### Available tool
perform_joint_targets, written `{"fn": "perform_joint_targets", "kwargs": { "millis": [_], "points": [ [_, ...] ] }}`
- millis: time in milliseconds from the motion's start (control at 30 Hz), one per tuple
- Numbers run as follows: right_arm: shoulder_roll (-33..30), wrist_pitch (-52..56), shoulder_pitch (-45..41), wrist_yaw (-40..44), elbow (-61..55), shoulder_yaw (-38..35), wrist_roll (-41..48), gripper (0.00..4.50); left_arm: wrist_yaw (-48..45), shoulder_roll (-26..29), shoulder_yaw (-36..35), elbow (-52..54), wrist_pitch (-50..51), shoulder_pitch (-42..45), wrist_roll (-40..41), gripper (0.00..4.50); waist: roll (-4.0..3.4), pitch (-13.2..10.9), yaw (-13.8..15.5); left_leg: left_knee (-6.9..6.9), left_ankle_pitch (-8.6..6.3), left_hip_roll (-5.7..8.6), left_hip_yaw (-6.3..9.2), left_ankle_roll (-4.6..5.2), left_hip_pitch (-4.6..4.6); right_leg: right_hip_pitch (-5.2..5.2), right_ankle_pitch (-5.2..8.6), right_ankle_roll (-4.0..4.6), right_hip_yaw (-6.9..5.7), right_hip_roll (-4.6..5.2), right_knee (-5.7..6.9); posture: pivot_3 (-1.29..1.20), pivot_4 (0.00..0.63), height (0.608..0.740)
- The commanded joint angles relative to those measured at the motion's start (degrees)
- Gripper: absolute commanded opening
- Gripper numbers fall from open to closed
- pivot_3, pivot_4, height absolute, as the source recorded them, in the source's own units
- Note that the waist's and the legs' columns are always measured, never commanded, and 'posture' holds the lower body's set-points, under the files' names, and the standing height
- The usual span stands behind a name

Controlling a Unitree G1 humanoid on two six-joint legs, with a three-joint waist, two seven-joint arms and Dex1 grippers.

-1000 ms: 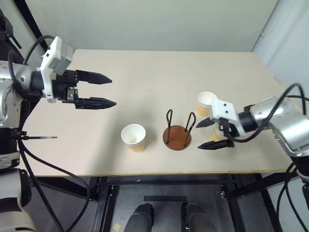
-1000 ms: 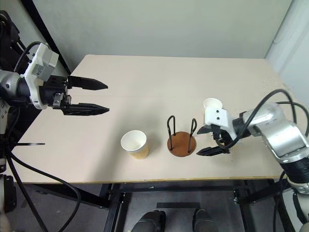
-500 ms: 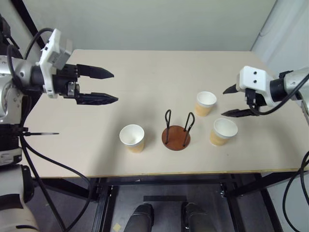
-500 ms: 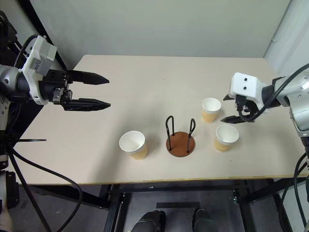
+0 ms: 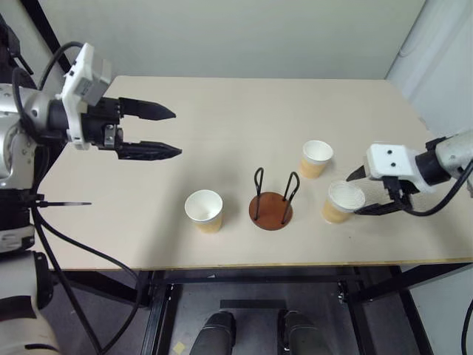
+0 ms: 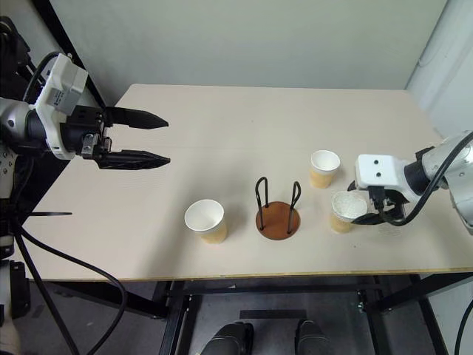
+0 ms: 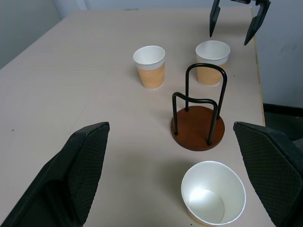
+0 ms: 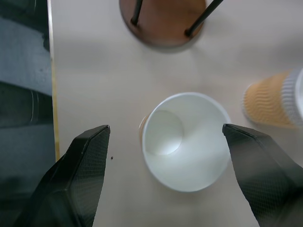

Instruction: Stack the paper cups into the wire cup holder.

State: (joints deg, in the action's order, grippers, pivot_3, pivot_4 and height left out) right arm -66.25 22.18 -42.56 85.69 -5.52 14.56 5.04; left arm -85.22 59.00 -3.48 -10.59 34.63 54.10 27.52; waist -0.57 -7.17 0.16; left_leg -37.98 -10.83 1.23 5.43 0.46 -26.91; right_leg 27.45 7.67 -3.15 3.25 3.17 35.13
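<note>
Beige table [image 5: 244, 118] against pale wall. Left gripper [image 5: 168, 132] hanging wide open over table's left part, same spot as a second ago, holding nothing. Right gripper [image 5: 360, 191] swung away from holder, rose, now dropped beside near right paper cup [image 5: 341, 202], fingers spread either side of it, not closed. Wire cup holder [image 5: 271, 204] mid-table, empty. Far right cup [image 5: 315, 158] just behind; left cup [image 5: 205, 210] beside holder. No cup stacked yet; first grasp likely next.
</note>
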Motion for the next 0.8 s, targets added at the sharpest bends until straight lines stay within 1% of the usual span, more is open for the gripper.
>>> {"fn": "perform_joint_targets", "kwargs": {
  "millis": [33,267,400,500,633,800],
  "points": [
    [0.5,-2.2,-0.1,-0.6,-0.5,-0.1,-2.1,3.94,-0.8,0.5,-0.4,-0.2,-0.8,2.0,0.2,4.5,0.0,0.0,0.0,0.0,0.0,0.0,0.0,0.0,0.01,-0.01,0.0,0.0,0.0,0.0,0.0,0.0,0.15,0.74],
    [2.4,-6.8,0.6,0.1,2.5,2.5,-5.9,3.94,-3.9,2.0,-0.4,2.9,1.2,1.7,1.9,4.5,0.0,0.0,0.0,0.01,-0.01,0.0,0.0,0.01,-0.01,0.0,-0.01,-0.01,-0.02,0.0,-0.05,0.0,0.15,0.74],
    [3.5,-8.6,1.4,0.1,3.7,3.8,-7.7,3.94,-4.0,2.4,-0.4,4.6,1.7,1.8,2.3,4.5,0.01,0.0,0.0,0.01,-0.01,0.0,0.0,0.02,-0.01,-0.02,-0.01,-0.02,-0.03,0.0,-0.08,0.0,0.15,0.74],
    [4.4,-10.3,1.8,-0.2,5.0,5.0,-9.6,3.42,-3.6,2.4,-0.4,5.3,2.0,2.1,2.6,4.5,0.01,0.0,0.0,-0.01,-0.01,-0.01,0.0,0.02,0.0,-0.03,-0.03,-0.04,-0.03,0.0,-0.06,0.0,0.15,0.74],
    [5.5,-12.4,2.3,-0.6,6.8,6.1,-11.9,2.02,-3.3,2.4,-0.4,5.3,1.6,2.1,2.4,4.5,0.0,0.0,0.0,-0.03,0.0,-0.02,0.0,0.02,0.04,-0.07,-0.04,-0.03,-0.03,0.0,-0.02,0.0,0.15,0.74],
    [6.8,-11.3,1.5,-0.3,6.6,5.1,-12.1,0.25,-3.1,2.6,-0.5,5.6,1.6,2.0,2.3,4.5,0.0,0.0,-0.1,-0.02,0.0,-0.02,0.0,0.02,0.04,-0.06,-0.05,-0.03,-0.02,0.0,-0.02,0.0,0.15,0.74]
  ]
}}
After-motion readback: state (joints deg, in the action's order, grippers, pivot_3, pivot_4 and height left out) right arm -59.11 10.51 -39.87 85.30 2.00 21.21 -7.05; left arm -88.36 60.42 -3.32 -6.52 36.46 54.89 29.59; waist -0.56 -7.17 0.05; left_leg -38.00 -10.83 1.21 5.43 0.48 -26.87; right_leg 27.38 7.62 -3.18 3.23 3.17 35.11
